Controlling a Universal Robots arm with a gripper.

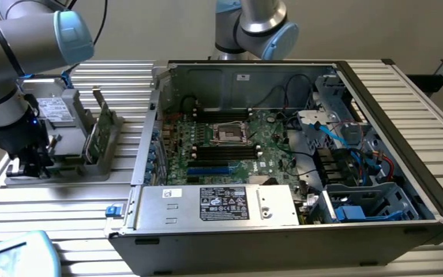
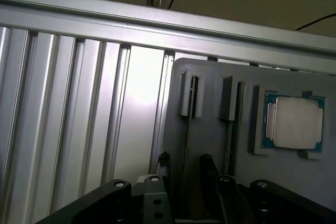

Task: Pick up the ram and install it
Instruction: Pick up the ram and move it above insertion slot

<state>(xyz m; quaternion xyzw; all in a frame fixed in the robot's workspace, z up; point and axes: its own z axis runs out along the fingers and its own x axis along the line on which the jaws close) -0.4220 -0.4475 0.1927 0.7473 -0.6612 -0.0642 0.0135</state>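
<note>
The ram stands edge-on in a narrow slot of the grey holder, showing as a thin dark line. My gripper is open, with one dark finger on each side of the stick and a gap between each finger and it. In the exterior view the gripper hangs low over the holder at that view's left, beside the open computer case. The black memory slots lie on the green motherboard inside the case.
A second slot runs alongside the ram's slot, and a processor chip rests in a recess of the holder. A taller green circuit card stands upright in the holder. A second arm's elbow rises behind the case. The ribbed aluminium table carries everything.
</note>
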